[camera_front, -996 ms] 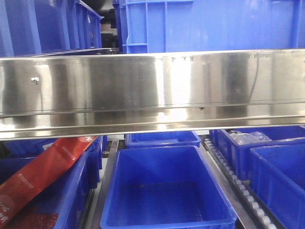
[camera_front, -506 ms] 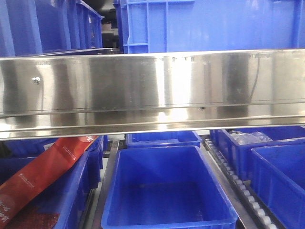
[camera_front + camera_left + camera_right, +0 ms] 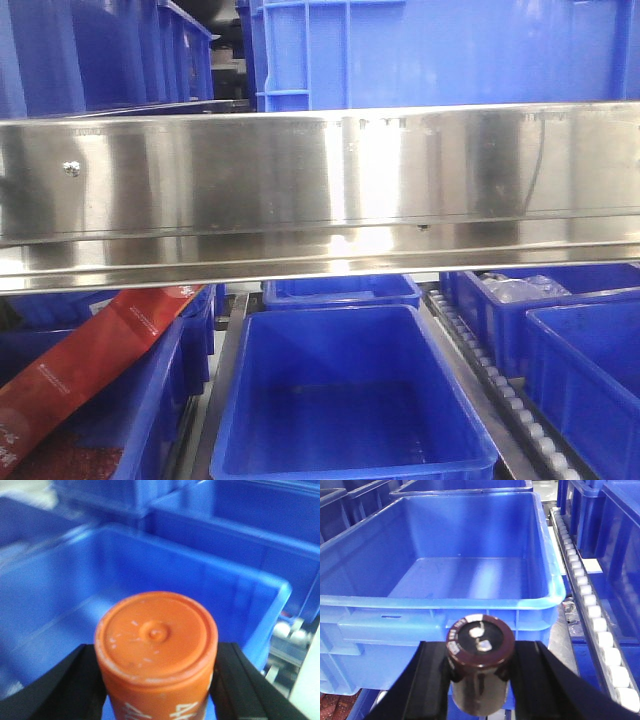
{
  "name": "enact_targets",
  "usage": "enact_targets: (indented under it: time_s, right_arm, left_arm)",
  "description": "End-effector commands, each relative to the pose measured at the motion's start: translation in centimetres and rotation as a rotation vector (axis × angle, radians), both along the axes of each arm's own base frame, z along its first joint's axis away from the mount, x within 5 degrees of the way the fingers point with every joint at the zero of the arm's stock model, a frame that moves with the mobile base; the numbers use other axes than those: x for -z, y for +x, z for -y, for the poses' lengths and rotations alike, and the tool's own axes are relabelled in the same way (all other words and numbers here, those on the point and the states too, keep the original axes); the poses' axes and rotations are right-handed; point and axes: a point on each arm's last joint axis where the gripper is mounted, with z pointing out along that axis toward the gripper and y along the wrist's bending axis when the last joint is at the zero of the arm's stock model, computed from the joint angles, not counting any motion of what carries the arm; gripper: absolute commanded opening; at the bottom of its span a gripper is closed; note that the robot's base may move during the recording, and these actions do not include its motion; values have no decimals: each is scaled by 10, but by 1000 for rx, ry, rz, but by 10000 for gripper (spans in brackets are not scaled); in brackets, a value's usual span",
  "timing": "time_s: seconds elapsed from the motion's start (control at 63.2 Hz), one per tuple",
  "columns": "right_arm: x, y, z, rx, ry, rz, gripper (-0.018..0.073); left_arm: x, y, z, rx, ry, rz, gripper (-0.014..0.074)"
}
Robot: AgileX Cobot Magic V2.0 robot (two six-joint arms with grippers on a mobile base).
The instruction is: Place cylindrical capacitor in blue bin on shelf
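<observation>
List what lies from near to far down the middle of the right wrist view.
cylindrical capacitor held in the right gripper → blue bin, near rim first, then its bare floor → second blue bin behind it

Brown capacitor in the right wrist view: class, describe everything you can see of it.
The capacitor is a dark-brown glossy cylinder with pale print around its rim and two silvery terminals on its black end face, which faces the camera. The black fingers of the right gripper clamp its sides. It hangs outside the near wall of the blue bin.
</observation>
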Motion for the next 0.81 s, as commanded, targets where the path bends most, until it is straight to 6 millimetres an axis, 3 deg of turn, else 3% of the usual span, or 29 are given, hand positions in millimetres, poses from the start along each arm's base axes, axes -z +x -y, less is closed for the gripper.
enact_targets:
  time_s: [0.0,0.158,0.316,0.38,0.459,0.506,0.648,0.791]
  right_arm:
    - [-7,-1,1,7,6,51,-162]
    - [-7,-1,1,7,6,51,-162]
    - [-7,-1,1,7,6,51,-162]
    - [-7,-1,1,7,6,51,-162]
    - [-7,-1,1,7,6,51,-162]
    - [-7,-1,1,7,6,51,-162]
    - [-7,-1,1,7,6,51,-162]
    - [-7,-1,1,7,6,51,-162]
  left_arm:
    - [0,14,22,23,3,49,-111]
    - [31,53,47,25,29,26,-111]
    - [64,77,58,19,56,-27,-92]
    - [73,82,61,22,69,-49,-16]
    - [80,85,63,25,79,-66,143]
    - [80,86,63,26,77,-69,288]
    - [77,84,63,26,74,-63,617]
    - [64,75,58,31,68,-48,588]
